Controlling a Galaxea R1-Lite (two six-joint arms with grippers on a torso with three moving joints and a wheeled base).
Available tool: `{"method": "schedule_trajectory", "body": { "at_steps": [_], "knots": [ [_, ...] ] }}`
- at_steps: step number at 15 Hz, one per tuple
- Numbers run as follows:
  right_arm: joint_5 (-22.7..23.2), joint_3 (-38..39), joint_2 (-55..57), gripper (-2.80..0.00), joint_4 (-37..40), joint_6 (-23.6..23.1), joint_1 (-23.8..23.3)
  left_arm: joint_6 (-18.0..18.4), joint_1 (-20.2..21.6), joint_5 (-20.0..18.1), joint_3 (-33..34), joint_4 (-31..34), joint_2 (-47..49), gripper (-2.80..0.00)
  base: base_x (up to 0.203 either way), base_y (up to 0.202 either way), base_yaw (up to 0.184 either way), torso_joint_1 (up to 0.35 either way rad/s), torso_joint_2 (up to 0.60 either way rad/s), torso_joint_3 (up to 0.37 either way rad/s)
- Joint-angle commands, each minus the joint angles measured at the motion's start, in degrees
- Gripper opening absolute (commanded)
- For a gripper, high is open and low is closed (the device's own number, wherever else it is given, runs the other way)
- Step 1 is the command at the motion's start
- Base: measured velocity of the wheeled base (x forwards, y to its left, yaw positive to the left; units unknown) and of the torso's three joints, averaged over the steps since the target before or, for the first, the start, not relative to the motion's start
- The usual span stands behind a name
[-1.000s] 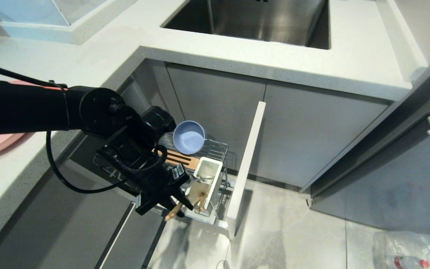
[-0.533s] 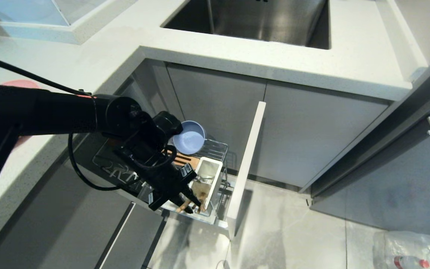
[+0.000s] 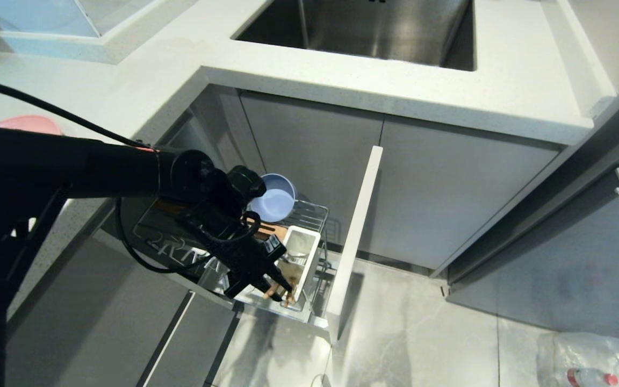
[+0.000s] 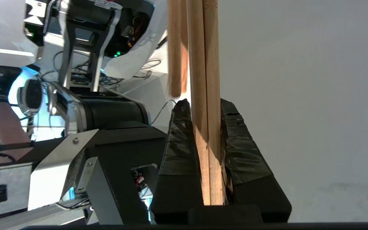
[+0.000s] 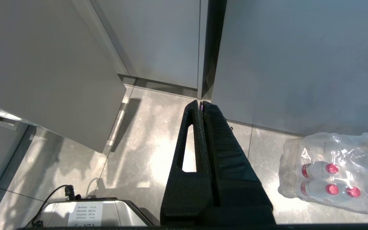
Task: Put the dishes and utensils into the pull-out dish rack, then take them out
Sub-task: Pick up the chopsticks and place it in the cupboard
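**Chopsticks clamped over the utensil cup**

Left gripper (image 3: 282,287) is clenching the pair of chopsticks (image 4: 207,95) between its two black fingers (image 4: 180,150), and I am seeing the wooden sticks running side by side through the grip in the left wrist view. From the head view I am watching the left arm reaching in from the left and angling down over the pull-out dish rack (image 3: 309,215), with the gripper sitting just beside the near end of the white utensil cup (image 3: 301,255); the chopstick ends (image 3: 276,293) are poking out below the fingers, against the cup's near end. I cannot tell whether they are touching the cup.

Behind the arm, the blue-grey bowl (image 3: 274,200) is standing tilted on its edge at the back of the rack, beside the wooden strip (image 3: 269,230). The pink plate (image 3: 27,123) is lying on the white counter (image 3: 143,80) at the left, partly hidden by the arm.

Right gripper (image 5: 202,107) is hanging parked over the tiled floor (image 5: 145,140), its fingers pressed together on nothing, near a shrink-wrapped pack of bottles (image 5: 334,172).
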Motion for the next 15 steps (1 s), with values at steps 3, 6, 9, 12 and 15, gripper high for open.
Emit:
{"method": "schedule_trajectory", "body": {
  "at_steps": [3,6,9,12,15],
  "knots": [
    [-0.06,0.00,0.00,-2.80,0.05,0.01,0.01,-0.42,1.06,-1.97,-1.38,-1.13,2.67,-2.80,0.000,0.000,0.000,0.000,0.00,0.000],
    [0.02,0.00,0.00,-2.80,0.05,0.01,0.01,-0.42,1.66,-2.10,-1.67,-3.07,4.44,-2.80,0.000,0.000,0.000,0.000,0.00,0.000],
    [0.02,0.00,0.01,-2.80,-0.04,0.01,0.01,-0.34,2.37,-2.10,-1.77,-4.20,5.88,-2.80,0.000,0.000,0.000,0.000,0.00,0.000],
    [0.02,0.00,0.00,-2.80,-0.04,0.01,0.01,-0.34,2.85,-2.10,-2.77,-4.26,6.95,-2.80,0.000,0.000,0.000,0.000,0.00,0.000],
    [-0.06,0.00,0.00,-2.80,-0.04,0.01,0.01,-0.34,3.26,-2.10,-3.34,-5.12,8.06,-2.80,0.000,0.000,0.000,0.000,0.00,0.000]
  ]
}}
